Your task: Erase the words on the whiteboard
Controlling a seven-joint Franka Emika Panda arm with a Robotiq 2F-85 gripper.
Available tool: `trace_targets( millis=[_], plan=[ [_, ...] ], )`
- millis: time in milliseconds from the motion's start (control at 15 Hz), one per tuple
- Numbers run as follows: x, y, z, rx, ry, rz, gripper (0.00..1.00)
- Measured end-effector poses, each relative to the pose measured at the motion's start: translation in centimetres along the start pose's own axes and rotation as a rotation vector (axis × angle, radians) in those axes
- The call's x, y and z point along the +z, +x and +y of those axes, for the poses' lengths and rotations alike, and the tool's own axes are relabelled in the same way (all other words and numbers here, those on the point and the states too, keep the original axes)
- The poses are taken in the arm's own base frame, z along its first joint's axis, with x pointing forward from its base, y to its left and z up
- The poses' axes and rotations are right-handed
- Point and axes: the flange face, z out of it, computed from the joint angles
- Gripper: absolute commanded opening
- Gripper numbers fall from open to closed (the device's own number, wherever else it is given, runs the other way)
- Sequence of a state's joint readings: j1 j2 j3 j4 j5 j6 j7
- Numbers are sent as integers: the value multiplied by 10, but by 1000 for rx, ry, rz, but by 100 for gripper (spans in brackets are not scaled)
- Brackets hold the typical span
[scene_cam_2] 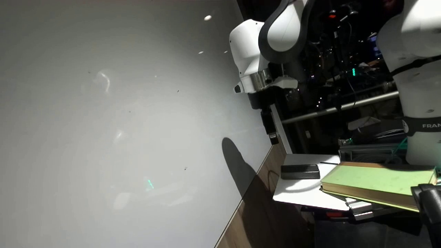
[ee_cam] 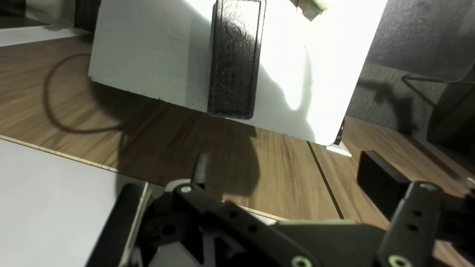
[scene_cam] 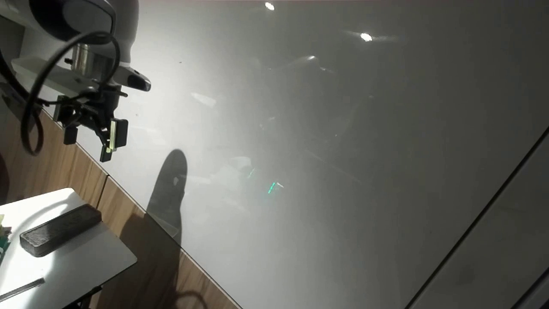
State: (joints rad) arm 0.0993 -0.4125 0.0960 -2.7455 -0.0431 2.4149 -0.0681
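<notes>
The whiteboard (scene_cam: 326, 128) fills most of an exterior view and also shows large in the exterior view (scene_cam_2: 103, 137), with glare and a small green light spot. No legible words show on it; only tiny specks and faint smears are visible. A dark oblong block, like an eraser (scene_cam: 60, 231), lies on the small white table (scene_cam: 107, 253); it also shows in the exterior view (scene_cam_2: 299, 172) and the wrist view (ee_cam: 236, 63). My gripper (scene_cam: 88, 146) is open and empty above the board's lower edge. In the wrist view its fingers (ee_cam: 287, 168) stand wide apart.
A black piece with a pale yellow strip (scene_cam: 113, 135) sits beside one finger. A thick green book (scene_cam_2: 379, 179) lies at the table's side. A thin dark rod (scene_cam: 21, 289) lies on the table. Wood panelling (ee_cam: 282, 167) runs below the board. The robot's base (scene_cam_2: 423, 137) stands behind.
</notes>
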Motion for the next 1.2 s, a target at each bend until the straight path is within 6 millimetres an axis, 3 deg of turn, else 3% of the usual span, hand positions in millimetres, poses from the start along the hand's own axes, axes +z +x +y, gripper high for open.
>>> trace_targets(
  millis=[400, 533, 1200],
  plan=[
    [-99, -44, 3, -98, 71, 63, 100],
    [-120, -56, 5, -112, 83, 95, 100],
    [-121, -61, 4, -118, 86, 98, 100]
  ],
)
